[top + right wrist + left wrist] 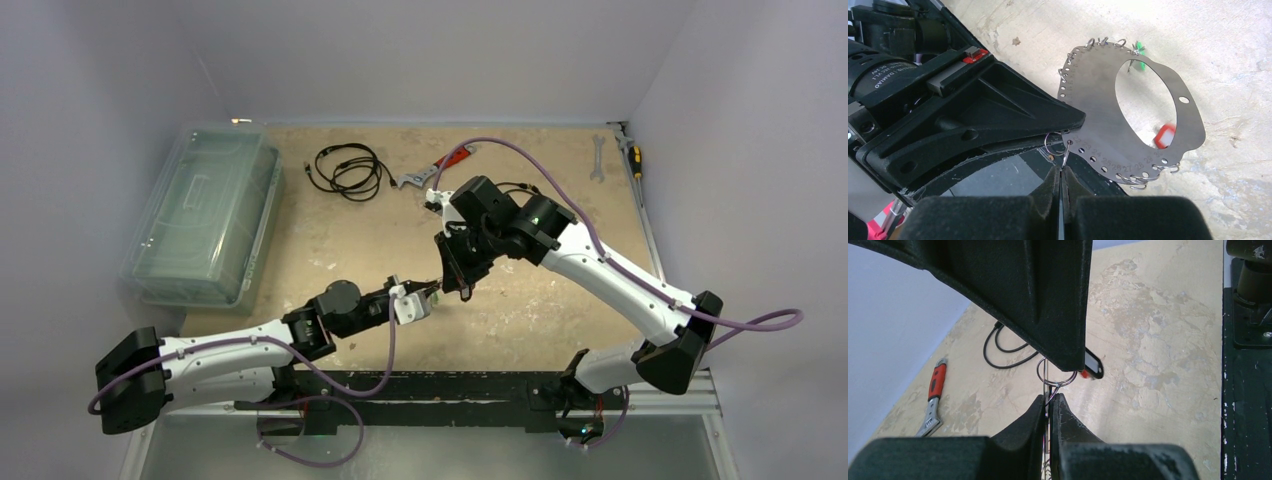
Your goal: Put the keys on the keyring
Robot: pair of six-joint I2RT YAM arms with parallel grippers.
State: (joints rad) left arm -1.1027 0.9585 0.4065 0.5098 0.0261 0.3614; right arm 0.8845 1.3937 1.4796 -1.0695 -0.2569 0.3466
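Tilted flat grey keyring point(1096, 75) bears a green-tagged key point(1139, 51).

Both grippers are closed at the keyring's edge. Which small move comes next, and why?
Probably a slight opening of the right gripper, releasing its thin wire at a rim hole of the keyring. The left gripper is shut on the keyring's edge, and the wire sits at that hole.

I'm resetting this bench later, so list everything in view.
keyring: one, grey, held between grippers
wire hook: several, silver, keyring rim
split ring: one, silver, keyring rim
key tags: three, green, red, black, by keyring
cable: two, black, far centre
adjustable wrench: one, red-handled, beside cable
spanner: one, silver, far right
screwdriver: one, yellow-black, far right
bin: one, clear, left
table: one, tan
left gripper: black, shut on keyring
right gripper: black, shut on wire hook
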